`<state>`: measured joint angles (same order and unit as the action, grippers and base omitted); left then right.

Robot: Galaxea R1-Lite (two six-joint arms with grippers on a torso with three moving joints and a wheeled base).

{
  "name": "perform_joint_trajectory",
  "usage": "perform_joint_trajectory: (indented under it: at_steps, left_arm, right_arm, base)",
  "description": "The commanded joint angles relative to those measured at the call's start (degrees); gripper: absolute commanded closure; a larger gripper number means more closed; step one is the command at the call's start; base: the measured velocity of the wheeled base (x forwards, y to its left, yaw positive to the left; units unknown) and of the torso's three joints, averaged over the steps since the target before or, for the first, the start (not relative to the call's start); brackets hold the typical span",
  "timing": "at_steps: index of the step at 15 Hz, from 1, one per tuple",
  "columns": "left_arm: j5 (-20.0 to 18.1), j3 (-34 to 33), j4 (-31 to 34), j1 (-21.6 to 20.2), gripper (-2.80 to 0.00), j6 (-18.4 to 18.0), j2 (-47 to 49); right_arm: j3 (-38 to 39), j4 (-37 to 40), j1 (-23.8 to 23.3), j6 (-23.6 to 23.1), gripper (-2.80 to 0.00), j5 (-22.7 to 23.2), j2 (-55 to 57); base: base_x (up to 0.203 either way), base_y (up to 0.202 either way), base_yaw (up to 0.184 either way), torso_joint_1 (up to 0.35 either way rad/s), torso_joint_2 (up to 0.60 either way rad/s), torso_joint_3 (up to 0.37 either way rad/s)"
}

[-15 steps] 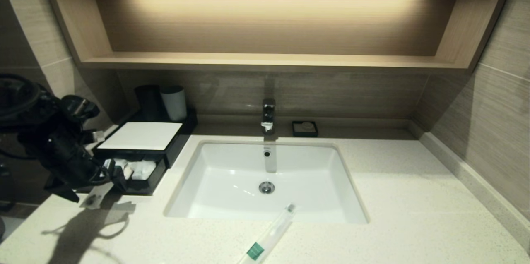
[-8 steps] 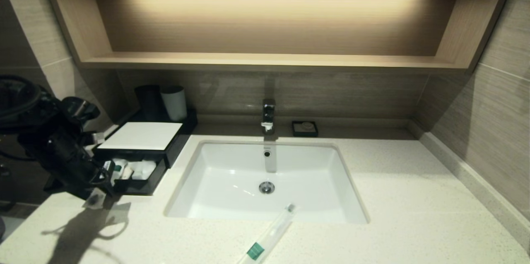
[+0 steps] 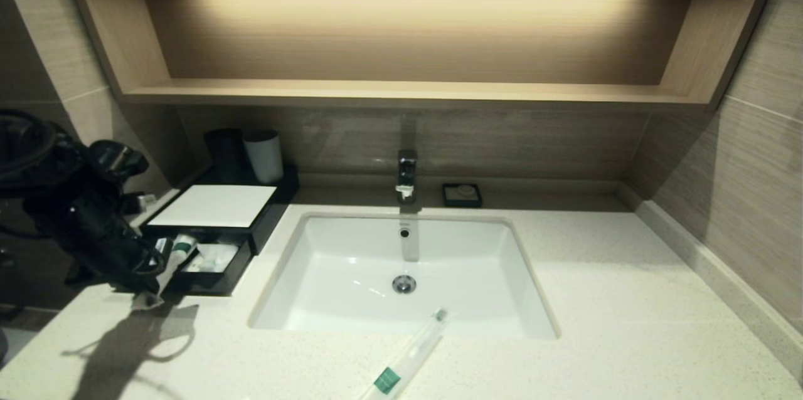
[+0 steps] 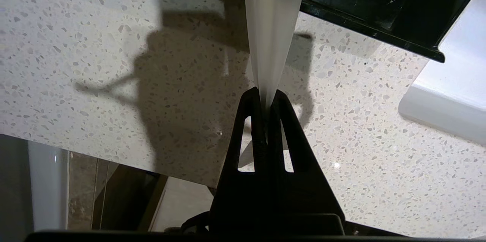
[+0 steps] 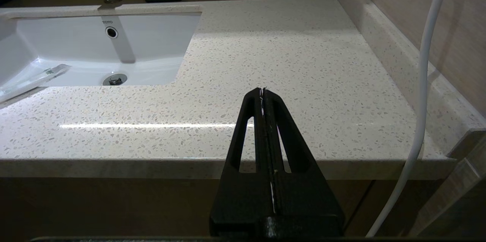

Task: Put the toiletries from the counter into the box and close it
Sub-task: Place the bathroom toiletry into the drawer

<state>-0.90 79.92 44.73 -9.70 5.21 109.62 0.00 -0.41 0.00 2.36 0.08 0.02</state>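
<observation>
A: From the head view, what's different from a second ago?

B: The left gripper (image 3: 150, 281), at the front corner of the low black box with the white flat top (image 3: 213, 205), was spread around the end of a long slim toiletry in a clear plastic sleeve with a green band (image 3: 175, 256). Now it has pinched that end. The sleeve's banded end has tipped up over the rim of the pulled-out black drawer (image 3: 216, 281), while its tail sits at the jaws, just above the pale cream speckled stone counter (image 3: 596, 300).

A: So that item is close to stowed?

B: I'd judge it partly in; it needs feeding further before the drawer can shut. A second sleeved toiletry with a green band (image 3: 408, 356) lies across the front lip of the white rectangular sink (image 3: 401, 274), untouched.

A: The left wrist view?

B: The jaws are pressed together on the flat white tail of the sleeve (image 4: 271, 41), which runs toward the drawer's edge (image 4: 379, 33).

A: And the right wrist view?

B: The right gripper (image 5: 263, 92) hangs parked off the counter's front edge, jaws pressed together on nothing.
</observation>
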Motion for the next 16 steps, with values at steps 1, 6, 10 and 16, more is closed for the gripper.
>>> perform_joint_trajectory:
  at_steps: [1,6,10,16]
  left_arm:
    - [0.0,1.9,0.2,-0.7,0.00,0.0,0.2]
    - [0.1,6.5,0.5,-2.2,0.00,-2.6,2.0]
    - [0.2,7.5,0.3,-3.5,0.00,-6.6,3.8]
    - [0.5,11.6,0.1,-5.2,0.00,-9.3,7.6]
  right_arm:
    - [0.0,0.0,0.0,0.0,0.00,0.0,0.1]
    - [0.0,0.0,0.0,0.0,0.00,0.0,0.1]
    - [0.0,0.0,0.0,0.0,0.00,0.0,0.1]
    - [0.0,0.0,0.0,0.0,0.00,0.0,0.1]
  base:
    - [0.000,0.000,0.000,0.000,0.00,0.000]
    - [0.000,0.000,0.000,0.000,0.00,0.000]
    - [0.000,0.000,0.000,0.000,0.00,0.000]
    - [0.000,0.000,0.000,0.000,0.00,0.000]
